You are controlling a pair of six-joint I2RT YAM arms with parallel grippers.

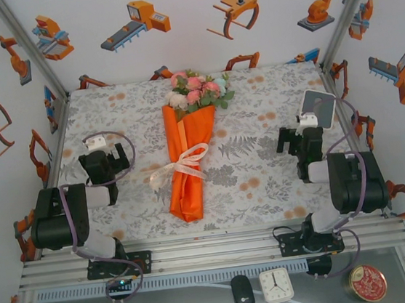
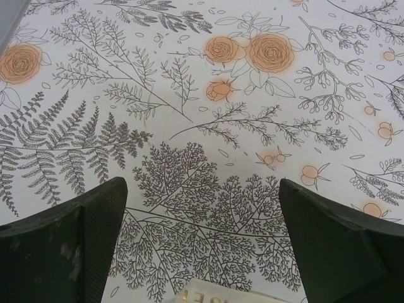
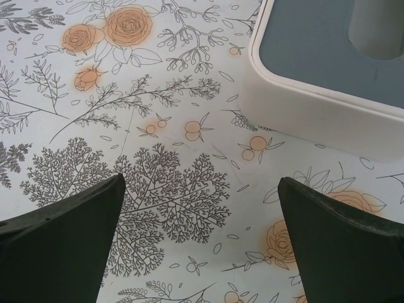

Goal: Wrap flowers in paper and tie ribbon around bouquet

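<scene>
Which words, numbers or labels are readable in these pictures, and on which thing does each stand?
No text can be read in full.
On the pale label, left wrist view: gold letters, cut off, unreadable.
On the clock: dial marks too small.
On the red round tin: lid print too small.

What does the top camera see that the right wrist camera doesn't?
Top view: the orange bouquet tied with a white ribbon, plus the left claw. Right wrist view: tiny drawn leaves and orange roses on the tablecloth, seen up close. Both: the open right claw, the white tray and that flowery tablecloth.
</scene>
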